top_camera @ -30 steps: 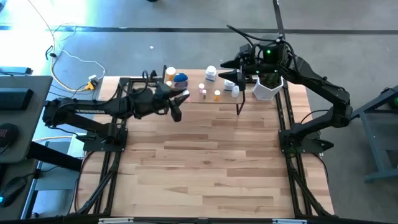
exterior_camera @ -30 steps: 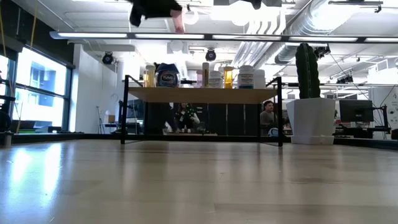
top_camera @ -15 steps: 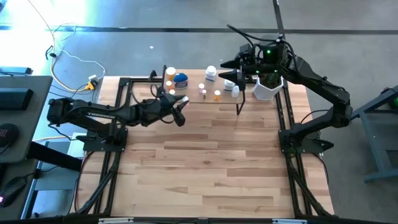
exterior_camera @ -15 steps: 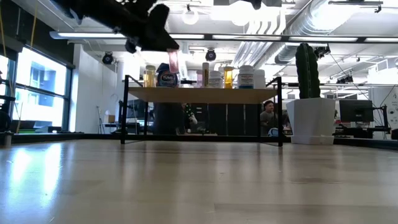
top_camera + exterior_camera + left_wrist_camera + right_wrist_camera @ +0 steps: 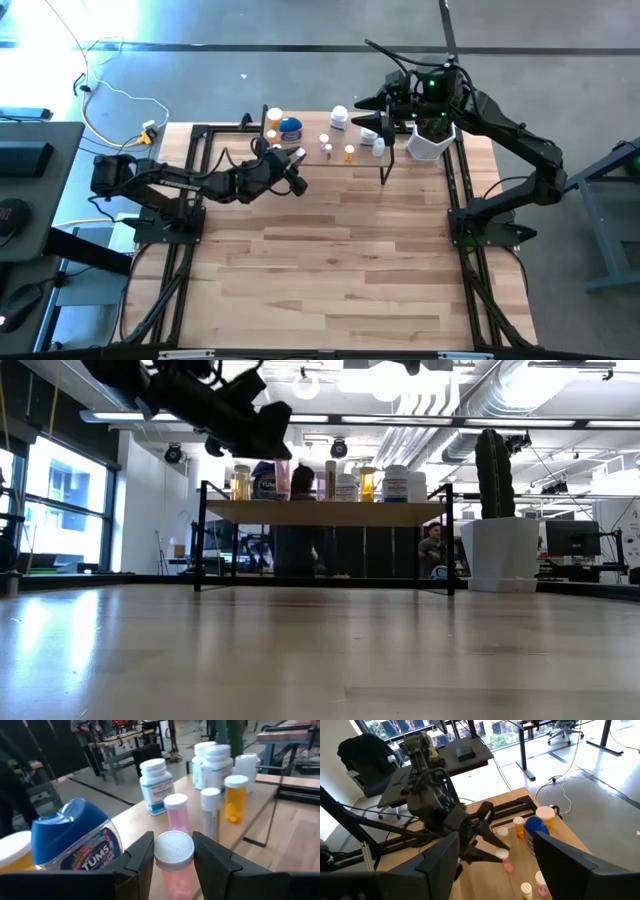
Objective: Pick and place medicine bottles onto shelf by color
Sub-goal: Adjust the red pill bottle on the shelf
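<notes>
On the counter (image 5: 340,260), the left claw (image 5: 172,857) holds a pink bottle (image 5: 174,862) near the shelf (image 5: 325,512); next, set it by the pink one (image 5: 176,812) at twelve o'clock.

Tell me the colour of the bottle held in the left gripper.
Pink, with a white cap; the bottle in the left gripper shows best in the left wrist view.

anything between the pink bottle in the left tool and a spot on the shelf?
Nothing visible blocks it. The left tool holds the pink bottle at the shelf edge; another pink bottle stands just ahead.
</notes>
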